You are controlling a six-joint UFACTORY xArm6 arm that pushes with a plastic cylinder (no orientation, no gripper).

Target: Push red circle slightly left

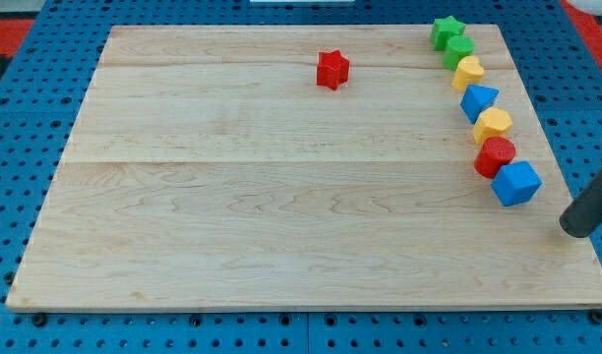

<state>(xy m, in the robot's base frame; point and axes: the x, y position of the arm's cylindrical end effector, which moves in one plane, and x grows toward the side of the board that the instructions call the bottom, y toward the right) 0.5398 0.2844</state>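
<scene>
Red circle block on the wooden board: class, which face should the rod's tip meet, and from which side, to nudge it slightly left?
Meet the red circle block on its right-hand rounded edge, coming from the view's right. My tip sits lower right of it, beyond the blue cube, which touches the circle's lower right, so approach above that cube.

Rod (594, 202) cut off by the view's right edge, only the lower stretch down to my tip (576, 228) shows. Up-left of my tip, red circle (495, 155) is partly hidden behind blue cube (517, 183).
</scene>
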